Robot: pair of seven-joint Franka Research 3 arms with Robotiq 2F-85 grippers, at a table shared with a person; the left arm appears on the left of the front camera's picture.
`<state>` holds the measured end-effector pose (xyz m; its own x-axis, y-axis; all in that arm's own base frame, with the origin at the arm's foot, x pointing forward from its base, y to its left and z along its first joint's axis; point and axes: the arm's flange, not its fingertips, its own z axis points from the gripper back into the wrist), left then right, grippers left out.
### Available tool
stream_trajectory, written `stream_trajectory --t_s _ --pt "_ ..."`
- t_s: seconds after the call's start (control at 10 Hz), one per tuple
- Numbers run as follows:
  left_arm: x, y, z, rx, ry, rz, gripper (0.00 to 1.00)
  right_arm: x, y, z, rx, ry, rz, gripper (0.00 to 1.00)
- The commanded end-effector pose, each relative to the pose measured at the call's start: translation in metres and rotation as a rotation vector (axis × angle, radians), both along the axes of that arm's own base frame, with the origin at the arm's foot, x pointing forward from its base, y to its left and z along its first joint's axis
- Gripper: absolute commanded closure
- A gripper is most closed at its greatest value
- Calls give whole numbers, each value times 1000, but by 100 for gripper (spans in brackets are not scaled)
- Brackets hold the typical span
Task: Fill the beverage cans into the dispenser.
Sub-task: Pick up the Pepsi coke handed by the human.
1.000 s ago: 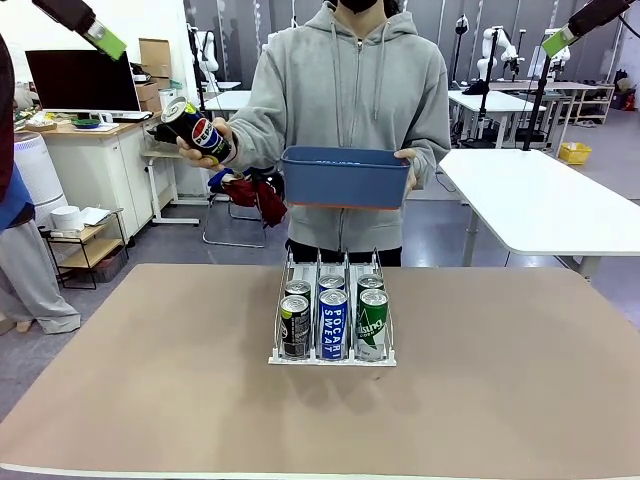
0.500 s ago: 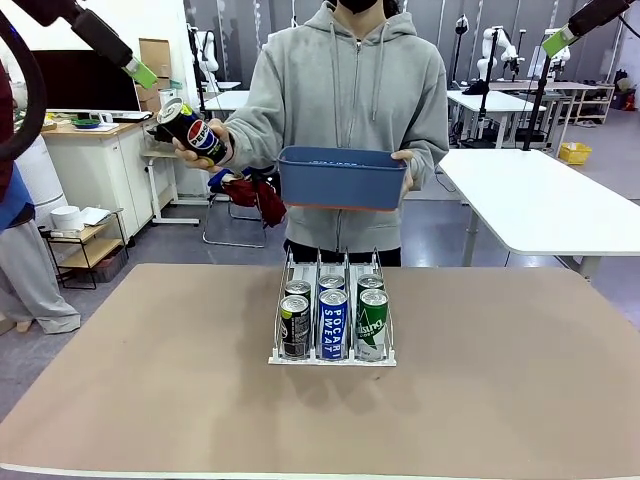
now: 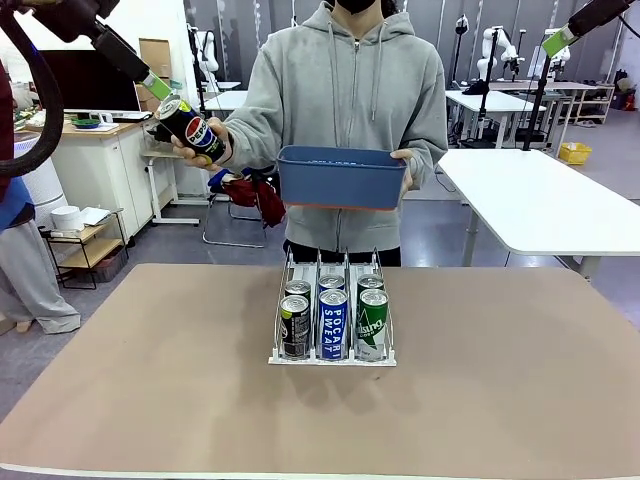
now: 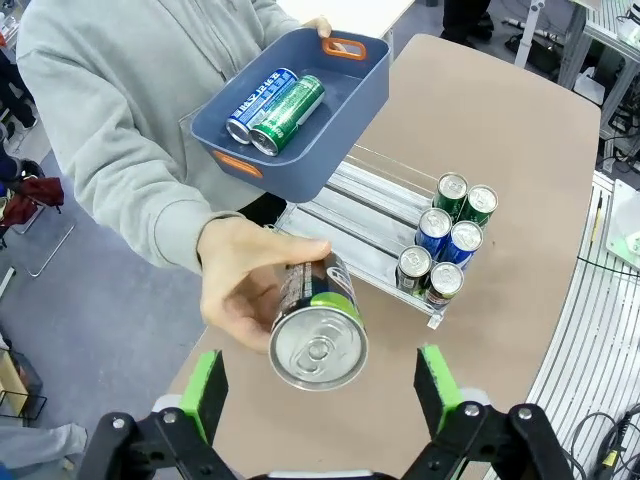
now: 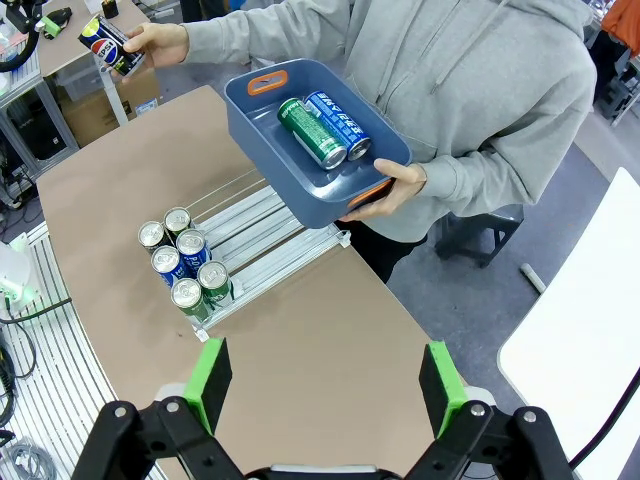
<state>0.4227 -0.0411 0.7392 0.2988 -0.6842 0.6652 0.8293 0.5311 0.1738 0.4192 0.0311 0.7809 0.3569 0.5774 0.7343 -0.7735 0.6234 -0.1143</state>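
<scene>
1. Left gripper [image 4: 320, 388]: black two-finger unit with green pads, raised beyond the table's far left corner. Jaws spread wide, nothing held. In the left wrist view one pad stands on each side of the silver top of a slim black Pepsi can [image 4: 318, 335], with a gap on both sides.
2. Black Pepsi can: aluminium, tilted, with its top end toward the left gripper. The person's hand [image 4: 250, 285] grips it round the body. It is in the air beyond the table's far edge, toward the robot's left, well apart from the rack.
3. Right gripper [image 5: 325, 385]: same build, high at the upper right. Jaws wide apart, empty, near no can.
4. White wire dispenser [image 3: 330, 360]: three parallel lanes on a white base, mid-table.
   - Each lane carries two upright cans at the robot-side end.
   - Black cans [image 3: 295, 326] are in the left lane, blue-and-white Pocari Sweat cans [image 3: 332, 324] in the middle, and green cans [image 3: 372, 324] in the right.
   - The far stretch of every lane is bare.
5. Blue plastic rectangular bin [image 3: 342, 180]: orange handle openings, held at chest height by the person's other hand [image 3: 405, 162], above the dispenser's far end. Inside, one green can [image 5: 312, 130] and one blue-and-white can [image 5: 340, 122] lie side by side.
6. Tan tabletop [image 3: 500, 400]: carries the dispenser.
</scene>
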Motion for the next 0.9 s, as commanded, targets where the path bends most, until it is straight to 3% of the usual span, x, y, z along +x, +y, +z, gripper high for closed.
stream_trajectory --t_s 0.0,0.6,0.8 --pt "-3 1 3 10 -7 1 0 0 0 0 1 0 0 0" --pt "21 2 -15 -4 -54 -4 0 0 0 0 1 0 0 0" --pt "27 3 -22 -18 -27 -24 0 0 0 0 1 0 0 0"
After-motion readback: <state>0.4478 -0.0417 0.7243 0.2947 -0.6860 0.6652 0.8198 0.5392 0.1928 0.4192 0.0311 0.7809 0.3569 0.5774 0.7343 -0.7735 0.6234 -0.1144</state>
